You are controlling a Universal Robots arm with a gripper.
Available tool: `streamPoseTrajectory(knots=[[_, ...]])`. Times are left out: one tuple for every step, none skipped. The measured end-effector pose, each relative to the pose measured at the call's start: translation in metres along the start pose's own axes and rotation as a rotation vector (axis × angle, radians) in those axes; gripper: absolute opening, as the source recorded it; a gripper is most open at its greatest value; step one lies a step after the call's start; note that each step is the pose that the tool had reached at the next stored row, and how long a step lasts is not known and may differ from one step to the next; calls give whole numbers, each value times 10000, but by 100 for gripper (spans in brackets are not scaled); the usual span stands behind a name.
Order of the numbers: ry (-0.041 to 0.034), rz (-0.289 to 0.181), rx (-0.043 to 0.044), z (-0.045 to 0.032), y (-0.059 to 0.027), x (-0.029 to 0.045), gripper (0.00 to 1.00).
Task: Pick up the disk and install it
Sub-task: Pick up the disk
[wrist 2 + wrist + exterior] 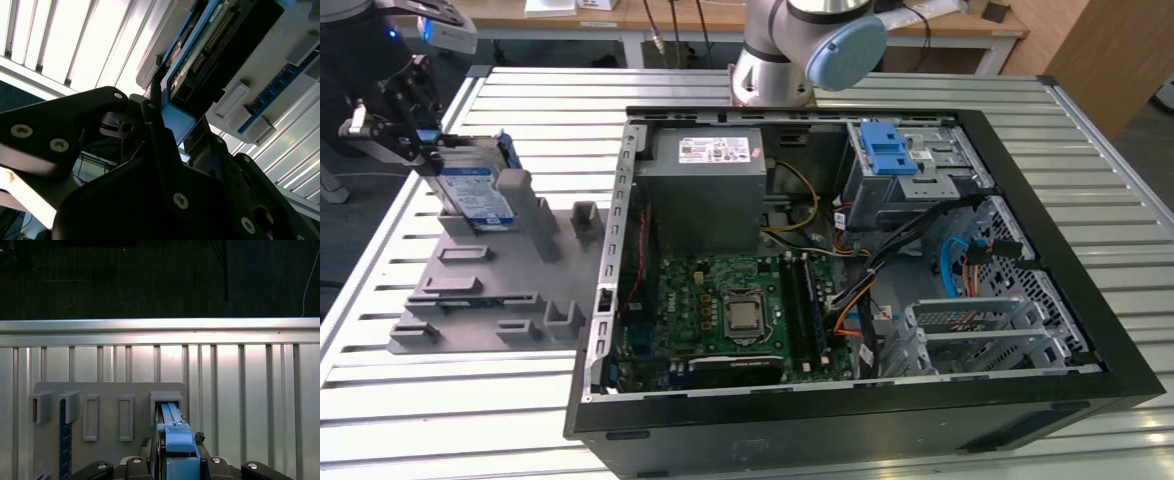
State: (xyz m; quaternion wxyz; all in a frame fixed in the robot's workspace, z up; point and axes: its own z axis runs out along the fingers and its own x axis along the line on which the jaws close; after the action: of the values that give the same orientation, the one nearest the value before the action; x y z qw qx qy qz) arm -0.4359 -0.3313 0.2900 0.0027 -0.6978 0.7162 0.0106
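arm (767,60): silver-grey tube | joint cap (847,52): pale blue | tool (420,155): black, silver screws (181,201)

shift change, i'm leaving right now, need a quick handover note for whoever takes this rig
Gripper: shut on the disk, with the fingers on either side of its blue rail edge, as the first wrist view shows.
Disk: upright in its slot on the grey holder, to the exterior view's left of the open computer case.
Done: the grasp.
Left: the disk is not yet lifted out of the holder, carried to the case or installed.
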Motion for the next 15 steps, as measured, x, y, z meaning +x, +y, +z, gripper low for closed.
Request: streamPoseTrajectory(knots=[[1,1,0,-1,0,-1,44],[2,1,-2,-3,0,-1,44],[4,1,-3,-7,0,-1,44],[6,1,-1,-6,1,-2,44],[9,1,0,-6,1,-2,44],[9,1,0,-6,1,-3,44],[9,1,0,-6,1,-3,44],[10,1,-1,-6,1,-3,44],[10,1,-1,-6,0,-3,42],[14,1,-1,-6,1,-3,42],[28,2,0,-7,1,-4,36],[43,2,1,-8,0,-4,36],[59,2,1,-13,0,-5,36],[71,2,1,-17,0,-5,36],[79,1,3,-20,0,-6,36]])
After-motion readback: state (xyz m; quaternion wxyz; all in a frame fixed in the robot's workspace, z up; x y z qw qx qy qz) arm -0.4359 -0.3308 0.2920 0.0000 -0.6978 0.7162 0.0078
